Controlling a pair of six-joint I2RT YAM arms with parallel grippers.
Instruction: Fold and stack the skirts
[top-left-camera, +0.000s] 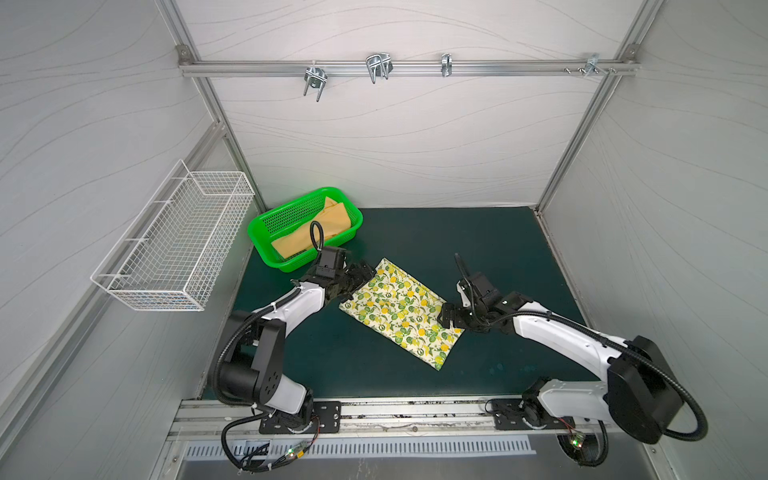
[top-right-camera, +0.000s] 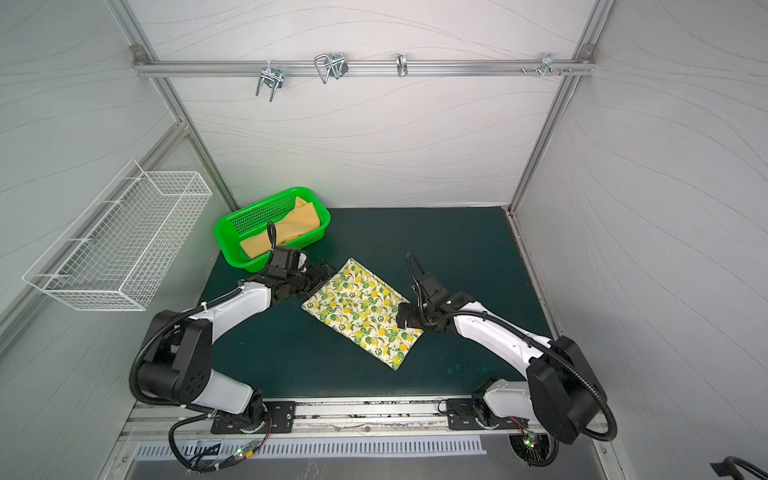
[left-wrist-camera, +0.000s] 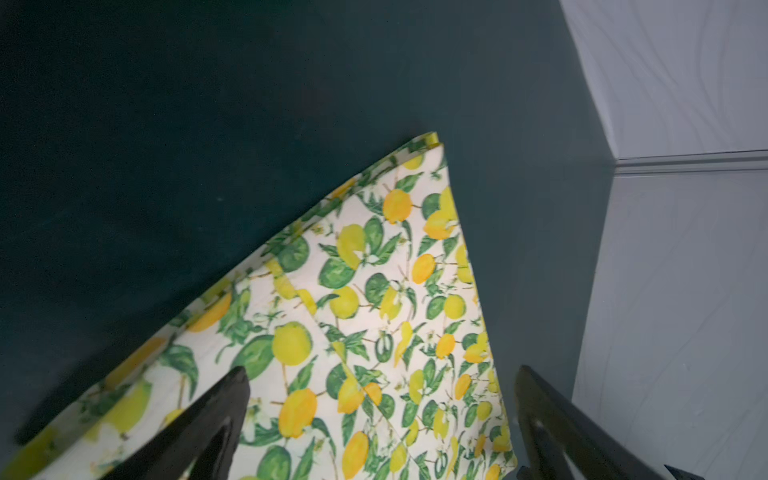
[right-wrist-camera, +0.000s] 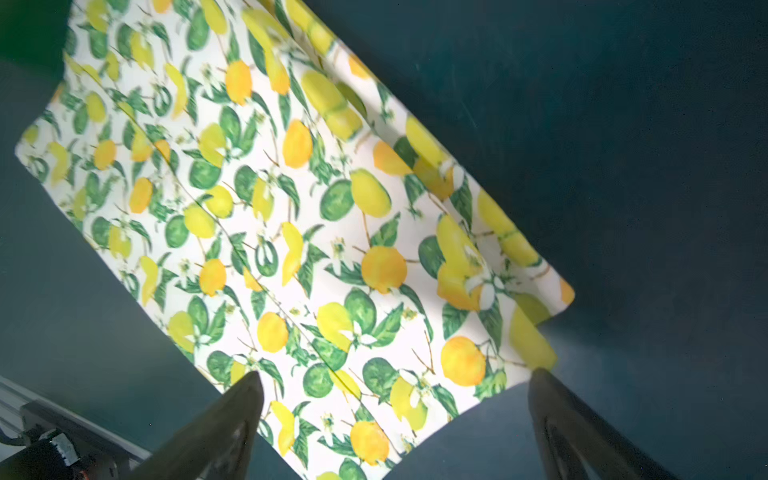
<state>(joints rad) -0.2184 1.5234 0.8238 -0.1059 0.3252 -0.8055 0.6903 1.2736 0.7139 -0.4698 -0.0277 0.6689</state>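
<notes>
Dark green matting (top-left-camera: 436, 237) covers the table, which is enclosed by pale walls; a metal rail (top-left-camera: 407, 68) with hooks is fixed across the far wall, and a white wire basket (top-left-camera: 178, 249) is mounted on the left wall. At the far left corner of the matting a green basket (top-left-camera: 286, 214) is placed, and the mustard skirt (top-left-camera: 328, 226) is seen folded inside it in both top views. The lemon-print skirt (top-left-camera: 401, 311) is laid flat near the middle of the matting as a neat oblong, set on a slant from far left to near right; layered edges are shown at its corner in the left wrist view (left-wrist-camera: 374, 324). It is kept well apart from the green basket. The left gripper (top-left-camera: 368, 276) is positioned at the far left edge of this skirt, and in the left wrist view (left-wrist-camera: 382, 370) its jaws are spread wide over the print with nothing pinched between them. The right gripper (top-left-camera: 445, 318) is positioned at the skirt's right edge, and in the right wrist view (right-wrist-camera: 395, 373) its jaws are likewise spread wide, with the cloth (right-wrist-camera: 291, 208) lying beneath and beyond them. Whether either pair of fingertips is touching the cloth cannot be told.
</notes>
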